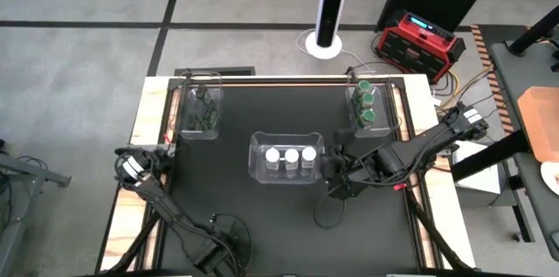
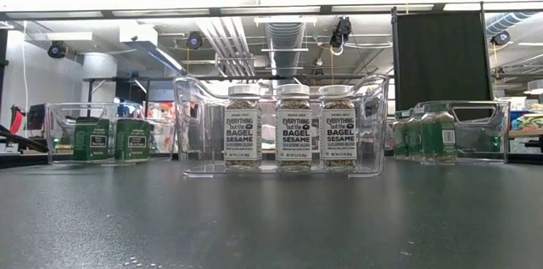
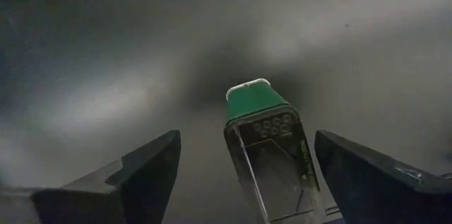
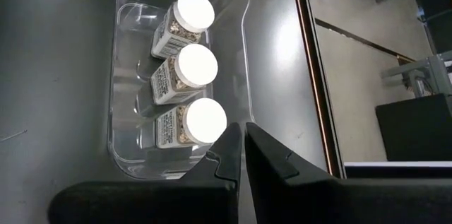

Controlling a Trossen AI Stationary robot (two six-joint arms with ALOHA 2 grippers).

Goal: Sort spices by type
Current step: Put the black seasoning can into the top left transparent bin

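Observation:
Three white-lidded spices [image 1: 290, 155] [image 2: 293, 129] [image 4: 195, 65] stand in a row in the clear middle bin [image 1: 260, 172]. Dark-lidded jars [image 1: 206, 109] stand in the far-left bin [image 1: 185, 127], and green-lidded jars [image 1: 367, 104] in the far-right bin [image 1: 353, 120]. My right gripper [image 1: 331, 166] [image 4: 244, 133] is shut and empty, its tips just right of the middle bin. My left gripper [image 3: 247, 136] is open over the dark table near the near edge. A small green spice container with a dark lid [image 3: 258, 104] stands between its fingers, apart from both. My left arm hides it in the high view. My right gripper's shut fingertips [image 4: 229, 143] stand level at the middle bin's right end wall [image 4: 244, 75], coming from the table's right. Whether they touch the wall, I cannot tell.
The dark mat [image 1: 288, 225] between the bins and the near edge is bare apart from a thin cable [image 1: 325, 214]. Wooden table edges [image 1: 148, 111] frame the mat. Beyond the far edge stand a white post [image 1: 330, 15] and a red case [image 1: 419, 39].

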